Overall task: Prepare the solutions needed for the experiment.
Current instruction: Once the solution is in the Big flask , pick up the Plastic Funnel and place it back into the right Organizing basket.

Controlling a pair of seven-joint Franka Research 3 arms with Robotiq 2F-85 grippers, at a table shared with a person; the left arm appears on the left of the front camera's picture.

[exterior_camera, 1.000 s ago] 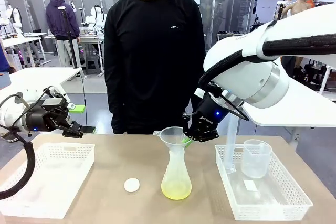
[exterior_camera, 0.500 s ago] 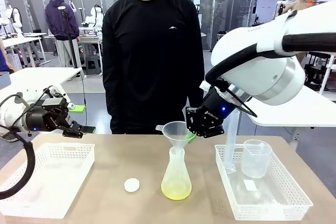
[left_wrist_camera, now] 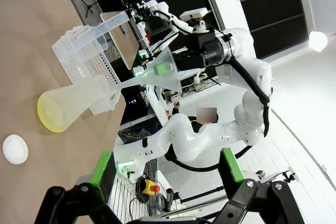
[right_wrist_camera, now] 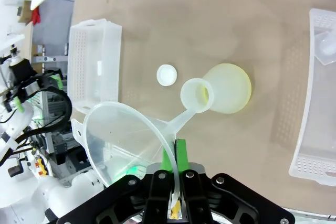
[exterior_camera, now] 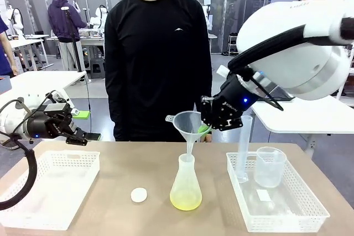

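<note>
The right gripper (exterior_camera: 206, 130) clamps the rim of the funnel (exterior_camera: 184, 121), which is tilted with its stem at the mouth of the flask (exterior_camera: 185, 181). Solution (exterior_camera: 185, 202) forms a shallow layer inside. A disc (exterior_camera: 139, 194) lies to the left. The left gripper (exterior_camera: 88, 125) hangs spread beyond the left tray (exterior_camera: 33, 214). The right tray (exterior_camera: 287, 216) holds a beaker (exterior_camera: 269, 167) and a cylinder (exterior_camera: 242, 147).
</note>
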